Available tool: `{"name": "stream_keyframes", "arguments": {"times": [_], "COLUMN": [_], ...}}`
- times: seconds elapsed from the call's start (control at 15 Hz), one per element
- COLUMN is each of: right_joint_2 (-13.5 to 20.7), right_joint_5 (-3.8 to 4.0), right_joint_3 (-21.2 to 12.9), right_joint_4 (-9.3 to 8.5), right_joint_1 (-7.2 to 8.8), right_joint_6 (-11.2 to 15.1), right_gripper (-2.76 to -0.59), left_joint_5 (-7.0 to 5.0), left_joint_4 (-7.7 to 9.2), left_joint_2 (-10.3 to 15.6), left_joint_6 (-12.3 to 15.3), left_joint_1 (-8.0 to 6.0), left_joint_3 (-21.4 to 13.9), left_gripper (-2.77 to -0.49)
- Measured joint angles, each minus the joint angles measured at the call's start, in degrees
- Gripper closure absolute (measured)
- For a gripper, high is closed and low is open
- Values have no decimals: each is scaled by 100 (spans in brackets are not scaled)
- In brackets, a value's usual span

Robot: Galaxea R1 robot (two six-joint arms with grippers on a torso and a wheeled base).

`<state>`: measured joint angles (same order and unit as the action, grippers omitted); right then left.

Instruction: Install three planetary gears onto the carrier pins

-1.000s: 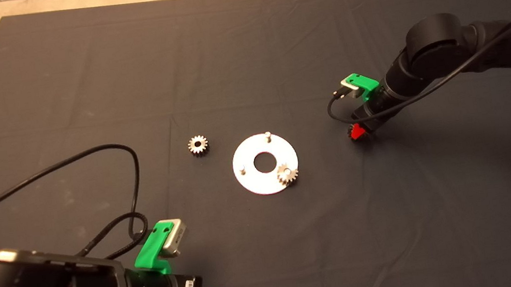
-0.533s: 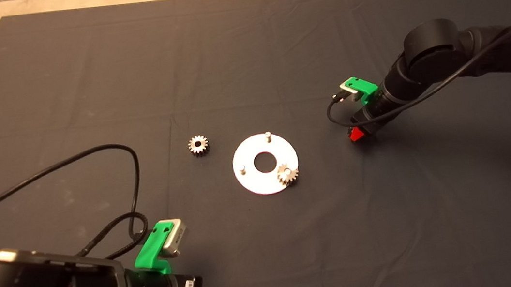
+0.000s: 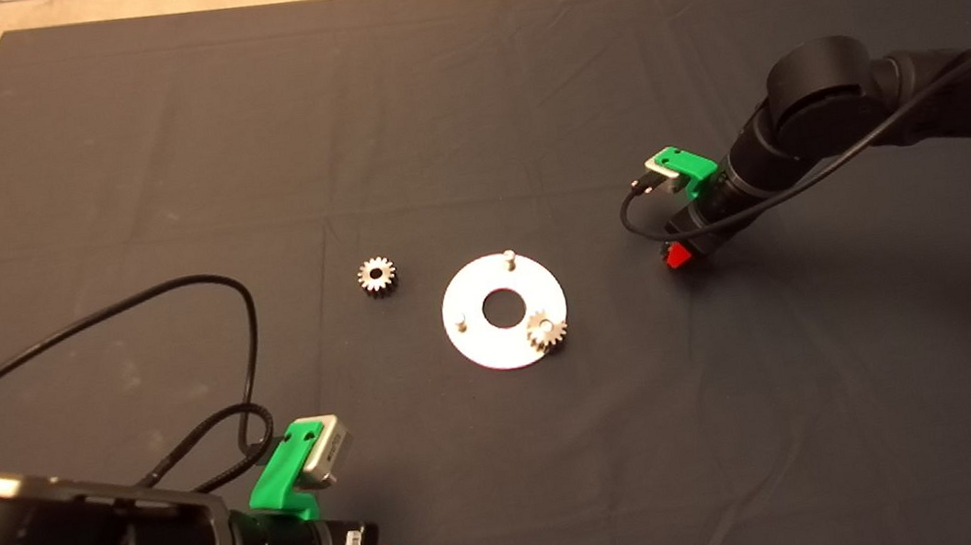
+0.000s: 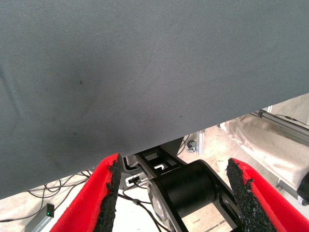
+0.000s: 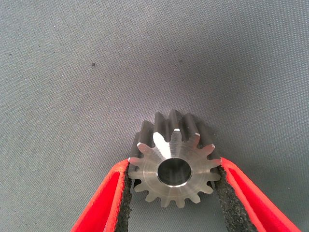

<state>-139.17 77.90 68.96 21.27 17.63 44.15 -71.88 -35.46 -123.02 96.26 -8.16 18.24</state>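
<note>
A gear (image 5: 173, 166) is pinched between the right gripper (image 5: 173, 193) pads — barely shifted since before; left gripper (image 4: 174, 193) spread, parked.

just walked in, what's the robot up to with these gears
The robot is fitting gears onto a silver disc with upright pins. One gear already sits on a pin, and two pins are bare. The right gripper, out to the right of the disc, has its pads closed on a second gear. A third gear lies on the mat left of the disc. The left gripper waits open at the near edge.
</note>
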Motion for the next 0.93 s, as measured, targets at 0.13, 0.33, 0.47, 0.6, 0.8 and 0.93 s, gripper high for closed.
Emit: {"name": "stream_keyframes", "arguments": {"times": [0.13,0.33,0.47,0.6,0.8,0.93], "right_joint_2": [0,0,0,0,-22,-144], "right_joint_5": [2,7,35,35,32,55], "right_joint_3": [0,-17,-97,-385,-697,-697], "right_joint_4": [2,2,6,5,-9,-6], "right_joint_1": [0,1,1,8,158,235], "right_joint_6": [2,3,7,39,77,85], "right_gripper": [-112,-108,-106,-102,-100,-97], "left_joint_5": [0,0,0,0,-1,-4], "left_joint_4": [0,0,2,2,2,0], "left_joint_2": [0,0,2,2,0,0], "left_joint_6": [0,0,-1,-4,-4,-6], "left_joint_1": [0,-2,0,-2,-2,-16], "left_joint_3": [0,0,0,0,0,0], "left_gripper": [-149,-149,-149,-149,-149,-149]}}
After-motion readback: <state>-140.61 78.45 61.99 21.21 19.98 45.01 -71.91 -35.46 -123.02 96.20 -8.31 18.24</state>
